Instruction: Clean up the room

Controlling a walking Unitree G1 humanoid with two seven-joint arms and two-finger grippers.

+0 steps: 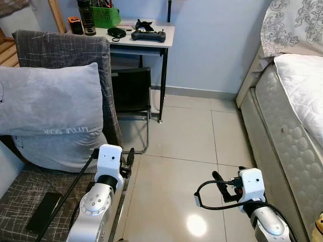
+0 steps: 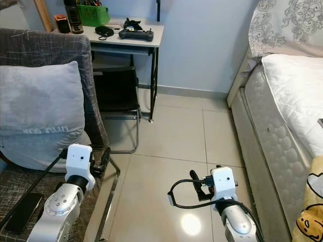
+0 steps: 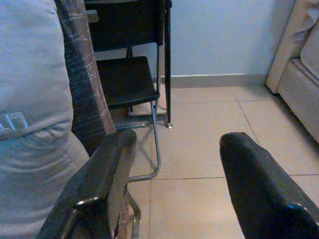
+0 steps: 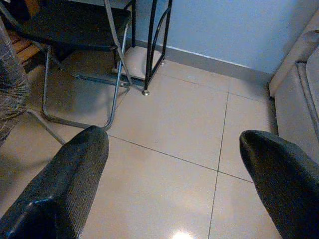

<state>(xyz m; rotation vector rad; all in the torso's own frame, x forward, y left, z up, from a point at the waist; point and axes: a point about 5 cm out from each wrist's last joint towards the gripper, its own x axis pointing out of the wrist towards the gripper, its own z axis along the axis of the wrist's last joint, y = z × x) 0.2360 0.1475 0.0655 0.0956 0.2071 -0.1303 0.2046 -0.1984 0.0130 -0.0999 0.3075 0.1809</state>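
Observation:
A grey pillow [image 1: 50,118] leans upright against the back of a plaid armchair [image 1: 63,50] on my left. On the chair's seat lies a black phone [image 1: 44,212]. My left gripper [image 3: 179,139] hovers at the armchair's front right edge, open, with nothing between its fingers [image 3: 107,174]. My right gripper [image 4: 173,134] hangs low over the tiled floor [image 1: 181,136] near the bed, open and empty as well. A yellow cartoon-print cloth [image 2: 309,212] peeks in at the bed's near corner.
A black folding chair [image 1: 132,91] stands under a small white desk [image 1: 151,35] holding a green basket [image 1: 105,16], a controller and other clutter. The bed [image 1: 292,116] runs along the right side. Bare tiles lie between the armchair and the bed.

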